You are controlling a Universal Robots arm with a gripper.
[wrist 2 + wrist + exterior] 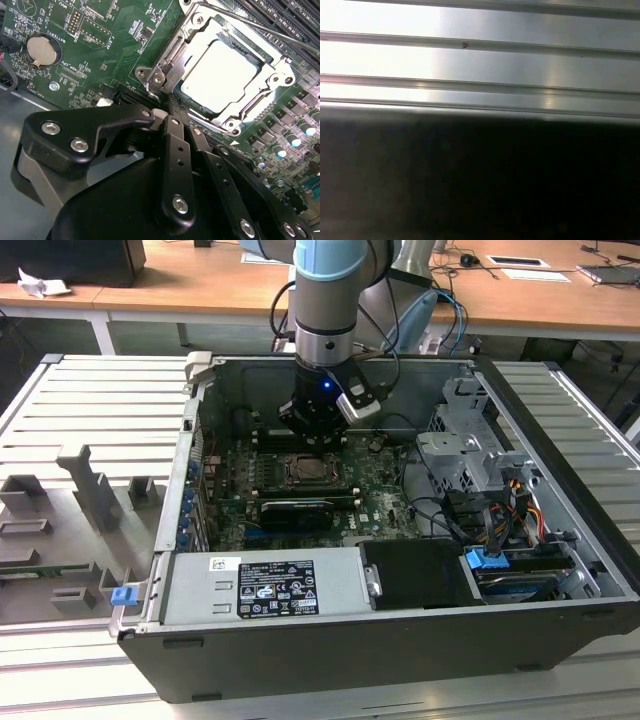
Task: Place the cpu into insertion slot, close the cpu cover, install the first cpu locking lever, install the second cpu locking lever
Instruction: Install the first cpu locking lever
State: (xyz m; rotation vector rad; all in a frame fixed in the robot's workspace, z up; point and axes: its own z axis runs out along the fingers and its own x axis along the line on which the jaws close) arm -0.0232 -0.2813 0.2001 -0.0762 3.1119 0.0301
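Silvery-beige square cpu sits in the dark silver-rimmed insertion slot, thin silver cpu cover closed; black gripper fingers together, empty, at the socket's corner

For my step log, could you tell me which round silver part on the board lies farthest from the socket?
The coin battery, flat in its round holder, far across the board from the insertion slot.

Wooden desks behind, ribbed grey metal tabletop, seemingly bright overhead light.
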